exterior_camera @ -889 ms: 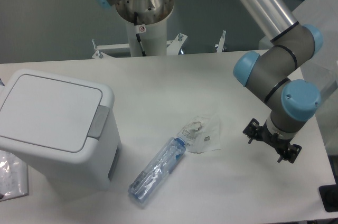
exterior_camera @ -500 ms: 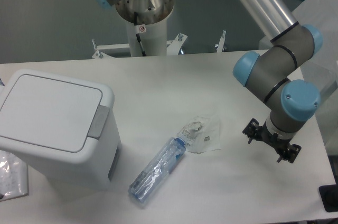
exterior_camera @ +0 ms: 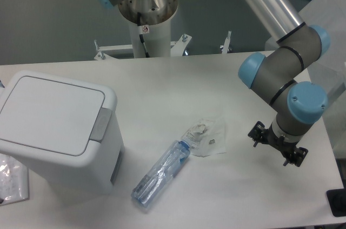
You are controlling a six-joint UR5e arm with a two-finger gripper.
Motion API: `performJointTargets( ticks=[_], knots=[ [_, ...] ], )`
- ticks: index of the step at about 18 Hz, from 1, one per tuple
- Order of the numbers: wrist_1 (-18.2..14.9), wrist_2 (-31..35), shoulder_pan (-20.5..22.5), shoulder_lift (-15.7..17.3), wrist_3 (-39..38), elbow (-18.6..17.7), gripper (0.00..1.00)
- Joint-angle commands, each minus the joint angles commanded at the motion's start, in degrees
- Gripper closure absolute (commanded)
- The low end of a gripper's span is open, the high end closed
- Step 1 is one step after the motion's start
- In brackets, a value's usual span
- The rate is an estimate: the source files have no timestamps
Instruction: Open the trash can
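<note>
While shut flat, lid (exterior_camera: 51, 113) of trash can (exterior_camera: 59, 132) on table (exterior_camera: 178, 78), grey tab (exterior_camera: 100, 125) unpressed: nothing done yet. Well right of can, beyond crushed bottle (exterior_camera: 161, 172), gripper (exterior_camera: 278, 146) empty; jaws wide open.

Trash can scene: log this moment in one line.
boxy white plastic trash can: lid shut | end effector: far right, apart from it | task: not started
</note>
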Motion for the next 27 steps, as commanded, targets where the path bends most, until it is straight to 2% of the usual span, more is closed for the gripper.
performJointTargets(
  ticks=[9,15,18,27],
  knots=[
    [-0.2,-0.9,-0.4,0.5,-1.0,0.0,0.00],
    [-1.0,-8.7,-3.2,2.7,-15.7,0.1,0.00],
    [-1.3,-10.1,-5.9,3.6,-22.0,0.2,0.00],
    [-3.6,-19.6,-10.7,11.0,-37.7,1.1,0.00]
  ],
)
